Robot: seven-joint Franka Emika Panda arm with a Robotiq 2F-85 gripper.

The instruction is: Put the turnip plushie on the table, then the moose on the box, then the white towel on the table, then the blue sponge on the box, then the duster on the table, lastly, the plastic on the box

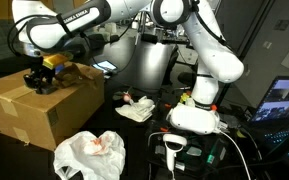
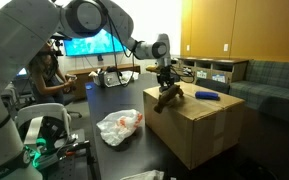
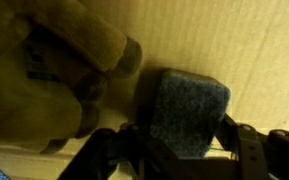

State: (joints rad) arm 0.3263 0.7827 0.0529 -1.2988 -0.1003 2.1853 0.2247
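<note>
**Four moves look done, the duster is between the jaws, the plastic waits**

The arm reaches over the box [image 2: 199, 132] with the gripper [image 3: 187, 140] down on its top. In the wrist view the jaws stand either side of the duster [image 3: 189, 108], a dark felt-like pad lying flat on the cardboard just beside the moose [image 2: 168, 97]. Whether they have pinched it or only bracket it, I cannot tell. The pad has not left the box top.

The moose sits on the box near the arm's side, so that step looks finished. Further along the same top lies the blue sponge [image 2: 206, 96], which also looks placed.

Off the box, on the table [image 2: 124, 98], a pale heap lies well apart from the carton. I take it for the white towel [image 1: 139, 112] with the turnip plushie [image 1: 125, 98] against it, showing a touch of pink, though it is too small to be sure. If so, both of those steps are done.

The crumpled plastic [image 1: 89, 152] lies on the table near the foot of the box, untouched.

My judgement is that this is the fifth step. The duster has to come down to the table, and then the plastic goes up on the box.
</note>
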